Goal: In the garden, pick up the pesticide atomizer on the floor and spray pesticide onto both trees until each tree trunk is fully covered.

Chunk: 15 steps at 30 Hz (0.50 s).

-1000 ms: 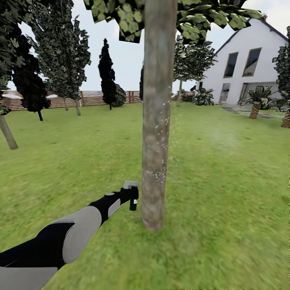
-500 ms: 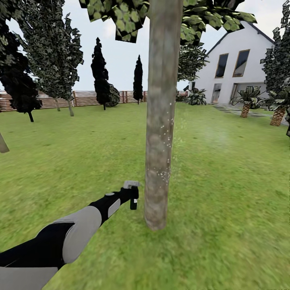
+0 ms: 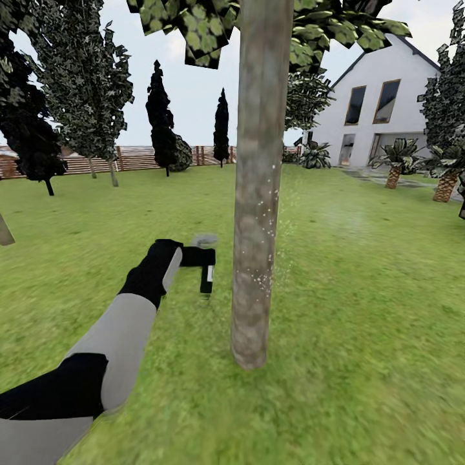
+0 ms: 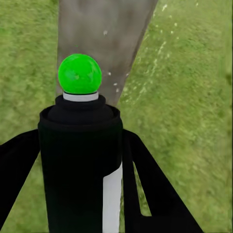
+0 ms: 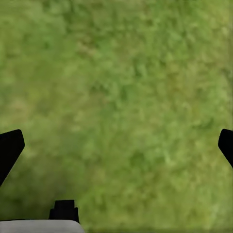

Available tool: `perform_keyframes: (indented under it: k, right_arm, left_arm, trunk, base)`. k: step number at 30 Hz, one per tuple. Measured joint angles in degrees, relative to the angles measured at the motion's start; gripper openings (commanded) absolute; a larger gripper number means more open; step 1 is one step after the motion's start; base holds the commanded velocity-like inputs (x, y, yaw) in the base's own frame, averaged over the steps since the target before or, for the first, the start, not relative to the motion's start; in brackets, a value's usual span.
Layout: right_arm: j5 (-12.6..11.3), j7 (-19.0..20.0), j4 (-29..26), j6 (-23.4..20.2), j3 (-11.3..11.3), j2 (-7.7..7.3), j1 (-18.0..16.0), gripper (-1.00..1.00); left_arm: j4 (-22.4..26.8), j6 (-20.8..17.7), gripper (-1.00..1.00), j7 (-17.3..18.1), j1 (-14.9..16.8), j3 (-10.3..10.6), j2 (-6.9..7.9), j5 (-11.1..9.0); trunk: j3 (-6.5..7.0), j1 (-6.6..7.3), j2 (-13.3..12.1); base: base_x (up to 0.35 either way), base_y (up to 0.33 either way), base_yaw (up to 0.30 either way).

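One tree's thick grey-brown trunk [image 3: 258, 194] stands straight ahead on the lawn, with white spray specks along its right side. My left gripper [image 3: 197, 257] is shut on the pesticide atomizer [image 3: 206, 278], holding it just left of the trunk at about mid-height. The gripper's pale grey part [image 3: 204, 240] sits on top. In the left wrist view the atomizer [image 4: 80, 155], with its green spot [image 4: 80, 74], faces the trunk [image 4: 104, 34] between the black fingers [image 4: 145, 194]. My right gripper [image 5: 116, 145] hangs open over bare grass.
A white house [image 3: 387, 97] stands at the back right with short palms [image 3: 397, 161] in front of it. A slatted wooden fence [image 3: 129, 158] and dark cypress-like trees [image 3: 158, 116] line the back. A leaning trunk [image 3: 4, 229] shows at the left edge. Lawn [image 3: 361, 310] surrounds the tree.
My left arm has lifted the atomizer from near the trunk's base to about mid-height. Earlier the view shifted slightly, then held still.
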<state>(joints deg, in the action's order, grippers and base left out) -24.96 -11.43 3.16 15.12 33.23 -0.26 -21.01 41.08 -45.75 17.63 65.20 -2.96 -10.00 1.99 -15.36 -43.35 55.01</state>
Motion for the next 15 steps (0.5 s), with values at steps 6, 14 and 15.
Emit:
perform_keyframes:
  k: [6,14,15]
  right_arm:
    - [0.0,0.0,0.0,0.0,0.0,0.0,0.0,1.0]
    - [0.0,0.0,0.0,0.0,0.0,0.0,0.0,1.0]
    - [0.0,0.0,0.0,0.0,0.0,0.0,0.0,1.0]
  left_arm:
    - [0.4,-0.66,-1.0,4.07,2.26,5.88,0.0,-3.16]
    - [0.61,-0.65,-1.0,4.56,2.36,6.8,0.0,-3.17]
    - [0.82,-0.66,-1.0,4.59,2.33,6.84,0.0,-3.22]
  trunk:
    - [-0.01,0.0,-0.01]
    - [-0.01,0.0,-0.01]
    - [-0.01,0.0,-0.01]
  base:
    - [0.091,0.0,0.0]
    - [0.112,0.0,0.0]
    - [0.008,0.0,0.0]
